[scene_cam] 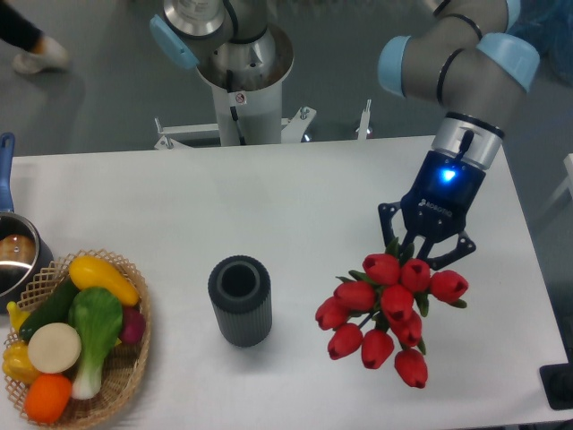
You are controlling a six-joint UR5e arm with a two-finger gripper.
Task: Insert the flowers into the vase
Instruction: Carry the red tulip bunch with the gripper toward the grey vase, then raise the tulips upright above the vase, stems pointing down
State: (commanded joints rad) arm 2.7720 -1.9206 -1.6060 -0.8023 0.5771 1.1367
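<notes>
The vase (240, 300) stands on the table (269, 197) near its front edge, about midway across. To its right, apart from it, are the flowers (385, 309), with the gripper (423, 242) just behind them. At the table's left edge a basket (134, 358) holds toy vegetables (76, 327), with a pot (16, 255) behind it
</notes>
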